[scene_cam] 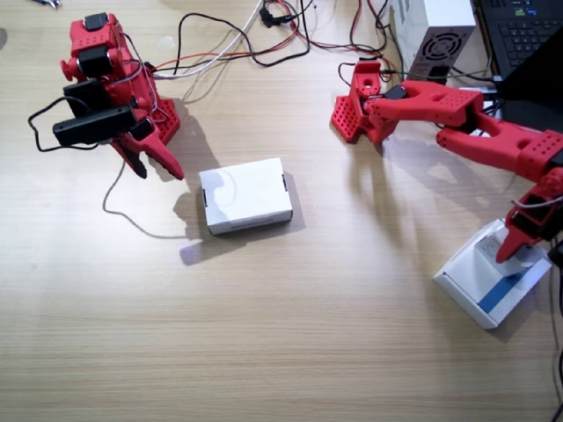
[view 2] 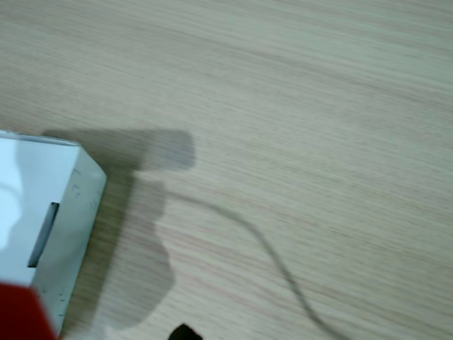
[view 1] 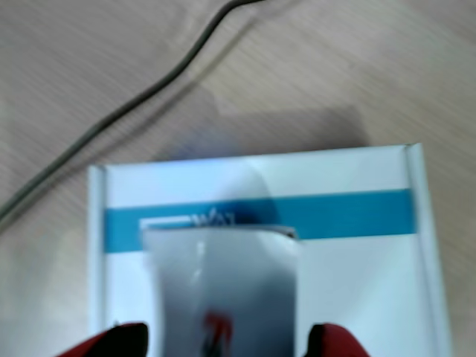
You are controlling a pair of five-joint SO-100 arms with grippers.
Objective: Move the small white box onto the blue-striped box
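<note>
- Blue-striped box [view 1: 357,216]: flat, white, lying on the wooden table [scene_cam: 290,352] near its edge on the left arm's side; one blue stripe across the top.
- White lettering on the stripe, partly covered and blurred; not readable.
- Small white box [view 1: 223,282]: over the blue-striped box, covering part of the stripe. Small red print near its lower end, blurred, illegible. Whether touching the surface beneath: cannot tell.
- Left gripper [scene_cam: 519,248]: positioned over the blue-striped box, red fingertips [view 1: 335,342] at either side of the small white box, open around it.
- Right gripper [scene_cam: 158,163]: raised beside its base, well apart from the task items, nothing between the fingers; apart or together cannot be told.
- Plain white box [scene_cam: 245,195]: closed, mid-table, near the right gripper; no stripe, no readable marking. Dark slot on its side wall in a wrist view [view 2: 44,234].
- Thin dark cable [scene_cam: 132,220] lying on the table beside the plain white box.
</note>
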